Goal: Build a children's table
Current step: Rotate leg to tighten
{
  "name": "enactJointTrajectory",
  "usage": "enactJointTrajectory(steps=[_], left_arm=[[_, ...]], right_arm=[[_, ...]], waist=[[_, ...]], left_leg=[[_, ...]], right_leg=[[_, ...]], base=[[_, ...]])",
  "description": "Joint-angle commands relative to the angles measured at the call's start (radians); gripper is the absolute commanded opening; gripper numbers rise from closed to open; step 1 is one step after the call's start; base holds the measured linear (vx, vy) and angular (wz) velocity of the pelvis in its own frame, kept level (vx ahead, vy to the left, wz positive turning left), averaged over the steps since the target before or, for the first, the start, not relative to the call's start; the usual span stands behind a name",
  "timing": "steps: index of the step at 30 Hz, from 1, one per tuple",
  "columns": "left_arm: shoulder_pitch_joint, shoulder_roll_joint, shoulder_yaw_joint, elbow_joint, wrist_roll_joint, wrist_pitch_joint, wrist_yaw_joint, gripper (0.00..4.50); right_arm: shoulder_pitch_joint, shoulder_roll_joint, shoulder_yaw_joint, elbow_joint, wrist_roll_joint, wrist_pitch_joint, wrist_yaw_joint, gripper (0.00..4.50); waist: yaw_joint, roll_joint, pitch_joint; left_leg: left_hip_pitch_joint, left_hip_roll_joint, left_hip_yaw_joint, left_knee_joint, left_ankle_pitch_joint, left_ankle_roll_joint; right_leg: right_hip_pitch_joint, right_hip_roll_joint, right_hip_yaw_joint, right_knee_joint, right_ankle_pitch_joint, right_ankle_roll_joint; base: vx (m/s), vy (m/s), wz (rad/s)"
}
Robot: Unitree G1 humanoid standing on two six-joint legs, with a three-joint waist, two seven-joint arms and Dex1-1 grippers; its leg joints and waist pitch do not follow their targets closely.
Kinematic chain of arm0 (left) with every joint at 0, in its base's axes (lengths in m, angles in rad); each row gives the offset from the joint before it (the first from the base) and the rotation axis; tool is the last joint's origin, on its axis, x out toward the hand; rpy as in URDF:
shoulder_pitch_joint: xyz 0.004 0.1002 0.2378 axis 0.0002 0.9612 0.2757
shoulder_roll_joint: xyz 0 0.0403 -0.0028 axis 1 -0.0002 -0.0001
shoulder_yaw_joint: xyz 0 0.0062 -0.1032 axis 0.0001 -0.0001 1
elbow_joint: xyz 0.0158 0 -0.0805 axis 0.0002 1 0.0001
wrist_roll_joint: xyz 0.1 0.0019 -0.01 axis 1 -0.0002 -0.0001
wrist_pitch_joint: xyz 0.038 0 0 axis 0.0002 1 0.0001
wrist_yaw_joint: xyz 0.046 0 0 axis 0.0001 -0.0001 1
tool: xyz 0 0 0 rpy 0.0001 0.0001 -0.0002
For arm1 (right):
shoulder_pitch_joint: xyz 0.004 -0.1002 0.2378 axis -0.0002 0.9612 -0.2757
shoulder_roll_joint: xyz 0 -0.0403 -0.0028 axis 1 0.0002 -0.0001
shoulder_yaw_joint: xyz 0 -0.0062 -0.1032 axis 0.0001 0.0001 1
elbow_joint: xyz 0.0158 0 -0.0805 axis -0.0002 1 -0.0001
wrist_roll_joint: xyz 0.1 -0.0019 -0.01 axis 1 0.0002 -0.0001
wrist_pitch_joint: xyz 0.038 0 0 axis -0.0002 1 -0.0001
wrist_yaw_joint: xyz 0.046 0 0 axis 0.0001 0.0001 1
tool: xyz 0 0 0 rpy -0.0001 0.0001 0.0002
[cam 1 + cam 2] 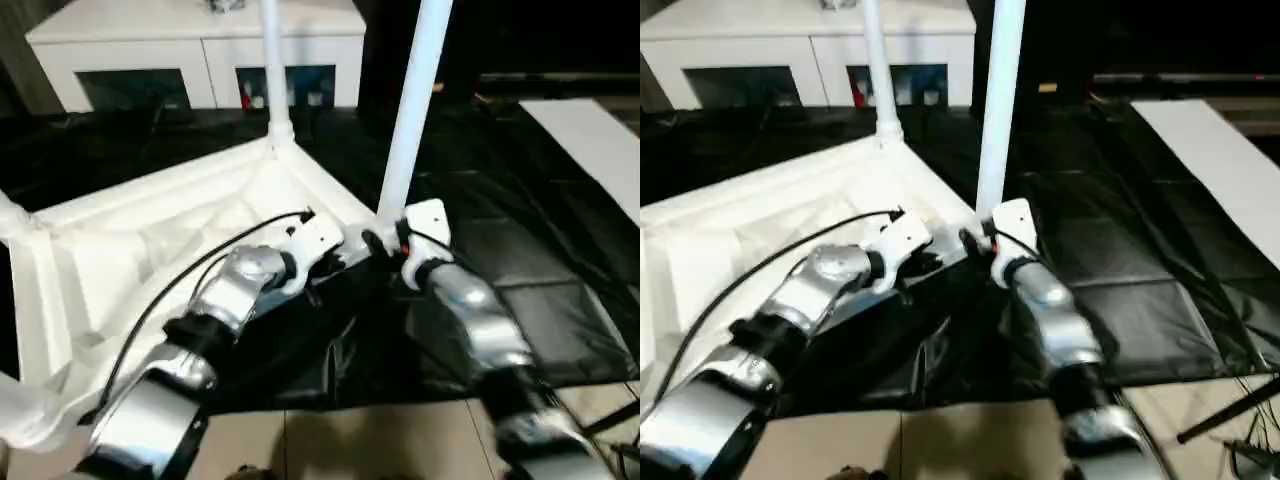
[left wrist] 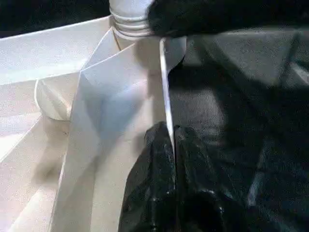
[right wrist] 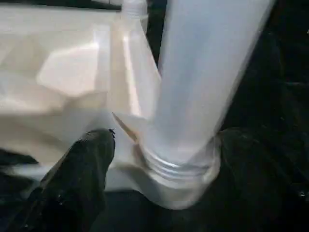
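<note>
Left gripper (image 2: 170, 145) pinches the upturned tabletop's (image 1: 130, 250) rim wall, jaws shut on it. Right gripper (image 1: 385, 243) stands open around the upright leg's (image 1: 412, 110) base, at the near corner socket, twelve o'clock from its fingers.

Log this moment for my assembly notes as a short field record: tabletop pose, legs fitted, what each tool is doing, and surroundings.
tabletop: white tabletop lies upside down, ribbed underside up, on black floor covering
legs fitted: near leg stands upright in the corner socket by the tools; far leg stands in the corner behind it
left tool: left tool shut on the tabletop's thin side wall
right tool: right tool at the near leg's base, by its threaded collar; gripper open
background: white cabinet with glass-fronted compartments
</note>
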Motion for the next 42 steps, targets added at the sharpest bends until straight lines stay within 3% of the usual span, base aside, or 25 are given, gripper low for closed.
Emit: enactJointTrajectory(steps=[1,2,3,5,10,12,14,16,21,25,30,42], left_arm=[[0.023,0.052,-0.027,-0.058,0.01,-0.011,-0.089,0.0],[0.042,0.082,-0.037,-0.092,0.002,-0.011,-0.146,0.0],[0.052,0.101,-0.045,-0.113,-0.006,-0.015,-0.185,0.0],[0.059,0.114,-0.051,-0.126,-0.012,-0.017,-0.209,0.0],[0.119,0.198,-0.092,-0.274,-0.093,0.022,-0.445,0.0],[0.121,0.2,-0.092,-0.287,-0.096,0.034,-0.457,0.0],[0.122,0.202,-0.092,-0.295,-0.097,0.042,-0.461,0.0],[0.119,0.2,-0.09,-0.295,-0.097,0.045,-0.458,0.0],[0.119,0.202,-0.085,-0.305,-0.094,0.057,-0.448,0.0],[0.118,0.204,-0.079,-0.304,-0.089,0.062,-0.445,0.0],[0.117,0.207,-0.079,-0.303,-0.088,0.065,-0.444,0.0],[0.116,0.215,-0.092,-0.298,-0.08,0.072,-0.464,0.0]], right_arm=[[0.034,-0.083,0.014,-0.092,0.005,0.037,0.119,4.02],[0.06,-0.146,0.018,-0.142,0.019,0.048,0.205,4.02],[0.073,-0.181,0.019,-0.17,0.036,0.052,0.26,4.02],[0.083,-0.203,0.02,-0.192,0.049,0.058,0.294,4.02],[0.119,-0.336,0.061,-0.256,0.12,0.047,0.54,4.02],[0.119,-0.345,0.073,-0.263,0.13,0.058,0.581,4.02],[0.119,-0.348,0.088,-0.267,0.14,0.07,0.619,4.02],[0.113,-0.344,0.108,-0.257,0.131,0.069,0.642,4.02],[0.076,-0.324,0.143,-0.186,0.093,0.039,0.646,4.02],[0.05,-0.315,0.141,-0.145,0.088,0.034,0.654,4.02],[0.041,-0.315,0.141,-0.133,0.094,0.037,0.661,3.59],[0.048,-0.323,0.144,-0.107,0.096,0.027,0.697,2.72]], waist=[[0.004,-0.012,-0.073],[0.01,-0.006,-0.073],[0.009,-0.009,-0.073],[0.008,-0.006,-0.075],[0.009,-0.006,-0.071],[0.014,-0.003,-0.067],[0.015,-0.006,-0.064],[0.018,-0.008,-0.064],[0.02,-0.013,-0.064],[0.019,-0.013,-0.067],[0.023,-0.012,-0.07],[0.022,-0.011,-0.071]], left_leg=[[0.027,0.045,-0.024,-0.071,-0.281,0.047],[0.029,0.048,-0.025,-0.071,-0.278,0.05],[0.029,0.048,-0.024,-0.07,-0.277,0.054],[0.03,0.047,-0.021,-0.068,-0.255,0.067],[0.034,0.054,-0.022,-0.071,-0.288,0.062],[0.04,0.055,-0.02,-0.072,-0.321,0.053],[0.038,0.052,-0.022,-0.075,-0.351,0.036],[0.044,0.054,-0.024,-0.077,-0.381,0.013],[0.042,0.052,-0.025,-0.078,-0.381,0.0],[0.039,0.05,-0.024,-0.075,-0.353,0.009],[0.036,0.05,-0.021,-0.071,-0.302,0.03],[0.036,0.049,-0.022,-0.069,-0.304,0.032]], right_leg=[[0.039,-0.044,0.03,-0.078,-0.197,-0.21],[0.04,-0.044,0.031,-0.076,-0.183,-0.213],[0.042,-0.044,0.031,-0.076,-0.17,-0.217],[0.041,-0.042,0.03,-0.071,-0.119,-0.241],[0.04,-0.046,0.03,-0.073,-0.158,-0.263],[0.035,-0.044,0.031,-0.076,-0.193,-0.263],[0.035,-0.047,0.03,-0.08,-0.257,-0.247],[0.027,-0.048,0.033,-0.086,-0.317,-0.223],[0.025,-0.049,0.033,-0.086,-0.336,-0.21],[0.029,-0.049,0.032,-0.083,-0.301,-0.215],[0.033,-0.047,0.032,-0.076,-0.234,-0.232],[0.036,-0.047,0.031,-0.076,-0.238,-0.238]], base=[[0.0,0.0,0.0],[0.0,0.0,0.0],[0.0,0.0,0.0],[0.0,0.0,0.0],[0.0,0.0,0.0],[0.0,0.0,0.0],[0.0,0.0,0.0],[0.0,0.0,0.0],[0.0,0.0,0.0],[0.0,0.0,0.0],[0.0,0.0,0.0],[0.0,0.0,0.0]])
